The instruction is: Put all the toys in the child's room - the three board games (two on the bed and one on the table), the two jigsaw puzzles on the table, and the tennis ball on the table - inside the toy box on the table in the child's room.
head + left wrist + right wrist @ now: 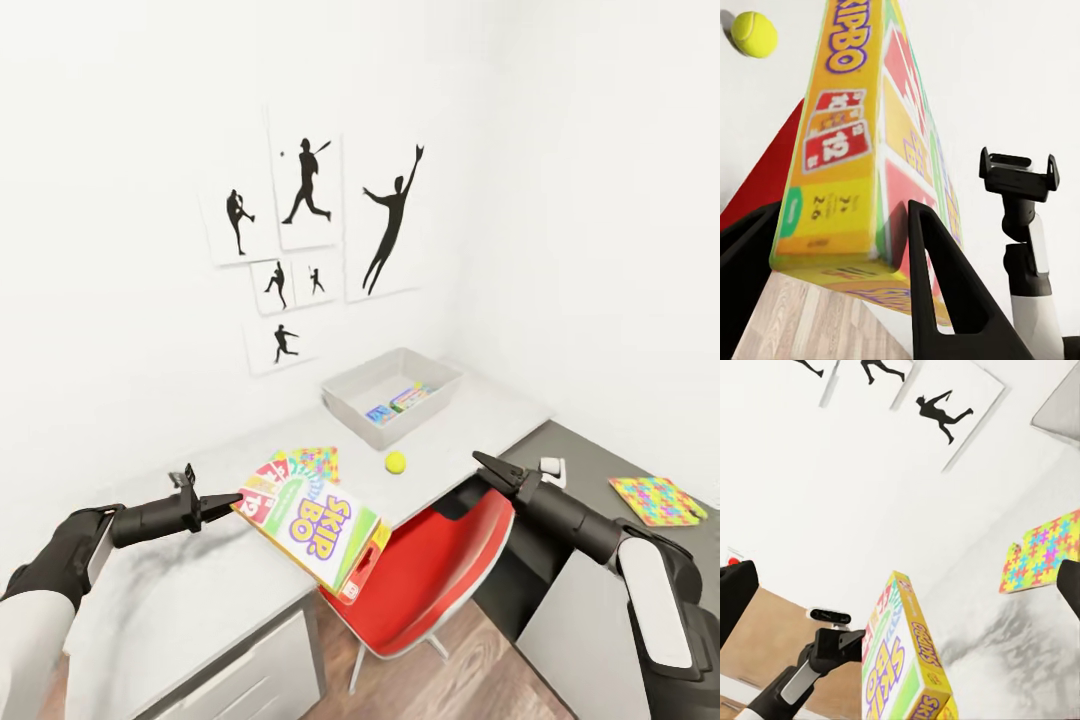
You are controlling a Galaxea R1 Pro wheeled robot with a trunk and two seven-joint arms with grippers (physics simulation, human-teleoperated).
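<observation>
The Skip-Bo board game (318,520) hangs tilted above the front edge of the white surface (200,590), pinched at one corner by the left end effector (222,503), whose two black fingers (945,292) close on the box's end. Part of the box juts out past the surface over the red chair (440,570). Just behind it, flat on the surface, lies a jigsaw puzzle (318,461) with a coloured piece pattern, partly covered by the box in the head view. The yellow tennis ball (396,462) rests near the puzzle, between it and the grey toy box (390,395), which stands toward the back corner and already holds colourful boxes. The right end effector (486,466) hovers over the chair beside the surface, empty, its fingers spread wide open. Another puzzle-patterned box (656,499) lies on the dark table top at the right.
</observation>
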